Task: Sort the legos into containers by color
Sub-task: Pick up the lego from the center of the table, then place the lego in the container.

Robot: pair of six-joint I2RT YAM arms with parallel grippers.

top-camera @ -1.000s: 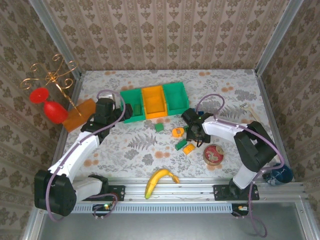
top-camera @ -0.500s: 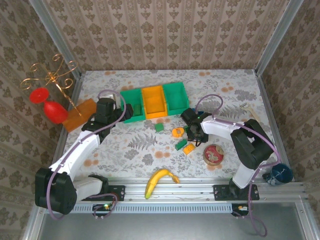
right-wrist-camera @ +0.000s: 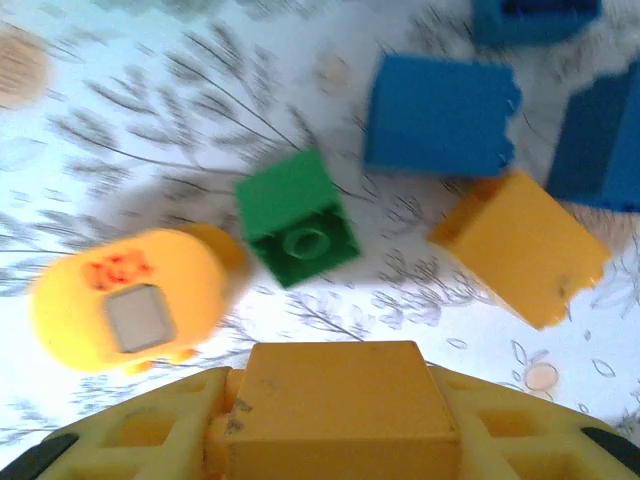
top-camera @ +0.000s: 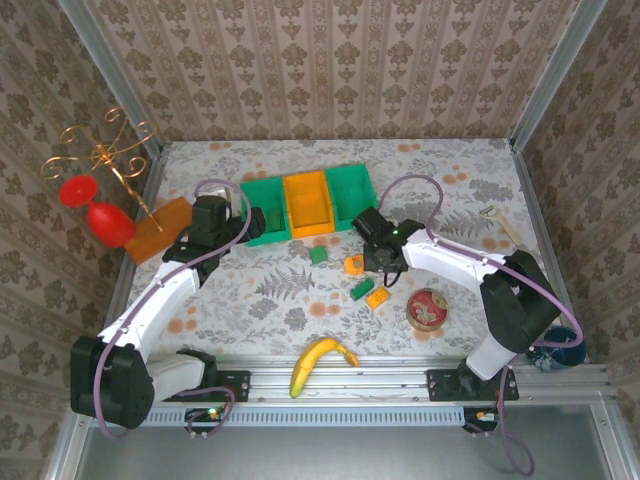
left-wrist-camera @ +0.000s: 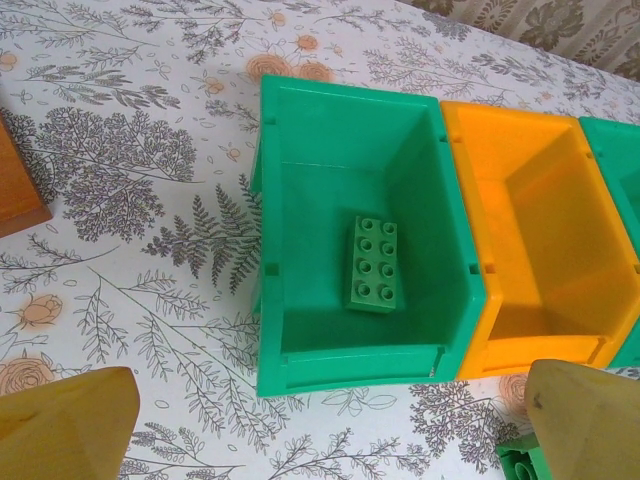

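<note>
Closest to me, a banana (top-camera: 322, 362) is lying by the front rail, well behind both pincers. A round red-rimmed tin (top-camera: 427, 309) is sitting beside the right arm, nearer me than the right pincer (top-camera: 377, 249).

That right pincer is clamping an orange-yellow lego (right-wrist-camera: 338, 400). In the wrist view the block is sitting squarely between the jaws. Just past its tips, loose pieces are lying on the flowery table (top-camera: 270, 290):
- a small green lego (right-wrist-camera: 297, 217)
- a loose orange lego (right-wrist-camera: 520, 247) off to one side of it
- blue legos (right-wrist-camera: 440, 113) a bit further out
- a round yellow toy (right-wrist-camera: 128, 300) off to the other side

That view is blurry, but none of them seem to be touching the pincer.

Another green brick (top-camera: 318, 254) is lying between the two pincers, just short of the bins.

The left pincer (left-wrist-camera: 327, 428) is hanging with its jaws spread wide and nothing between them. One mustard finger (left-wrist-camera: 70, 425) is poking into each bottom corner of its wrist view.

Straight ahead of it the containers (top-camera: 310, 229) are sitting in a joined row. The left green bin (left-wrist-camera: 262, 250) is right in front of its tips, and an eight-stud green lego (left-wrist-camera: 371, 263) is lying flat on the bin floor. The orange bin (left-wrist-camera: 470, 230) is sitting next along, toward the right pincer. The right green bin (top-camera: 352, 195) is finishing the row, just beyond the right pincer.

A flat orange board (top-camera: 160, 228) is lying out to the left pincer's left. Further that way, a red goblet (top-camera: 110, 222) and a gold wire stand (top-camera: 105, 155) are sitting at the table's edge.
</note>
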